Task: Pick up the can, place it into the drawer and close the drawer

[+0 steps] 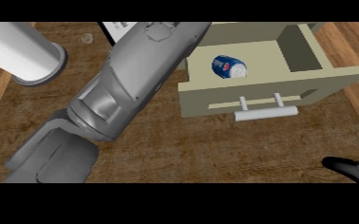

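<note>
A blue and white can [229, 67] lies on its side inside the open beige drawer [308, 78], near the drawer's left wall. The drawer's front panel faces me and carries a pale bar handle [266, 112]. My left forearm [133, 85] crosses the view from the lower left up to the top edge, just left of the drawer; its hand is out of sight past the top. Only a black tip of my right hand [342, 166] shows at the lower right edge, well below the drawer and touching nothing.
A white cylinder [28, 52] stands on a dark round base at the upper left of the wooden counter [210, 147]. A small pale object [87, 38] lies near it. A white, dark-edged item [118, 28] peeks out beside the forearm at the top.
</note>
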Available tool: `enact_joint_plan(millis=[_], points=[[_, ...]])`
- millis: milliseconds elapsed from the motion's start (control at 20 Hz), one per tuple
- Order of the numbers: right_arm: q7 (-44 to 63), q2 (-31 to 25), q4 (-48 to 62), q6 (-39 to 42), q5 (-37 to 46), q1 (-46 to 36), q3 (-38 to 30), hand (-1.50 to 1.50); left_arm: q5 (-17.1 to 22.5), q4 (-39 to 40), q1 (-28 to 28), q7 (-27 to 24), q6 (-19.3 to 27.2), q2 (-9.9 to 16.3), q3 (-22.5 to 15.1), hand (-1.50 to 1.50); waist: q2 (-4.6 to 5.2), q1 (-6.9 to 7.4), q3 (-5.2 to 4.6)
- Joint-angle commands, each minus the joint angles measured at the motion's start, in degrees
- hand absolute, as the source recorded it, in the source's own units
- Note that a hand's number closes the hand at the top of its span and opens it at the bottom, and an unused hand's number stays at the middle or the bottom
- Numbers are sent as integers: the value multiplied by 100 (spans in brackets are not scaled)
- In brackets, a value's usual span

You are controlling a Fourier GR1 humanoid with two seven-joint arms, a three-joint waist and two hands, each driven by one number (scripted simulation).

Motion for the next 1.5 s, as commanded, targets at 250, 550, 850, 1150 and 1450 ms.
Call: enact_joint_plan(millis=[250,550,850,1150,1450], points=[[-308,-419,174,224,474,-335,134,-150,405,204,-125,-253,388,-1,-96,-150,46,-91,1],[-794,-757,435,283,1643,-676,635,-150,704,146,-97,-443,156,-1,8,-150,55,72,-7],[-810,-992,773,218,2901,-1014,1385,-150,943,207,-124,-567,193,-1,74,-150,35,191,-14],[-1447,-931,2049,-251,4048,-1397,1974,-150,876,337,-321,-659,326,-1,-7,-150,1,386,-8],[-1609,-1044,3488,-514,4891,-2148,2196,-150,828,395,-225,-626,-138,157,26,-150,-26,571,-17]])
